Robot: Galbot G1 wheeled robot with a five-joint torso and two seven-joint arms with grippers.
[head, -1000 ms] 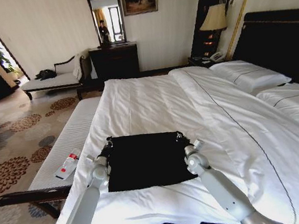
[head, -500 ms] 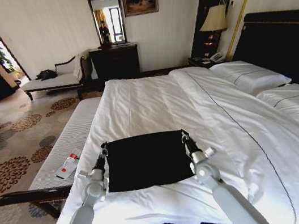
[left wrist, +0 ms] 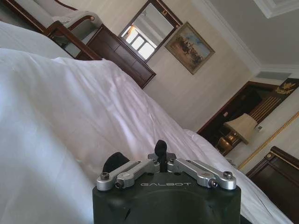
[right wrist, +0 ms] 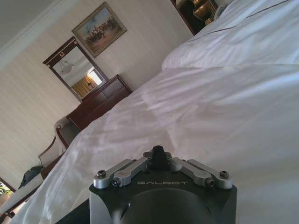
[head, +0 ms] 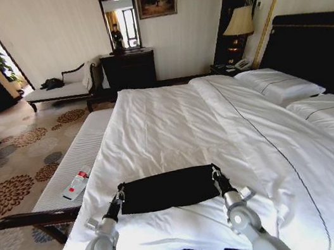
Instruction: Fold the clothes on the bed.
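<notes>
The clothes (head: pixel 168 189), a black garment, lie as a narrow folded band near the front edge of the bed (head: pixel 172 117). My left gripper (head: pixel 120 195) is shut on the band's left end and my right gripper (head: pixel 214 173) on its right end. The left wrist view has the left gripper (left wrist: pixel 160 148) pinched together over the white duvet, with a scrap of black cloth (left wrist: pixel 115 163) beside it. Seen from the right wrist, the right gripper (right wrist: pixel 158 151) is likewise closed above the duvet. No lettering shows on the cloth.
A padded bench (head: pixel 77 162) runs along the bed's left side with a white and red object (head: pixel 74 185) on it. Pillows (head: pixel 279 84) and a dark headboard (head: pixel 318 48) are at the right. A chaise (head: pixel 61 88), dresser (head: pixel 128 67) and lamp (head: pixel 239 21) line the far wall.
Both grippers have drawn back toward me with the garment's far edge, laying it over the near part. The black shape has shrunk from a square to a narrow band.
</notes>
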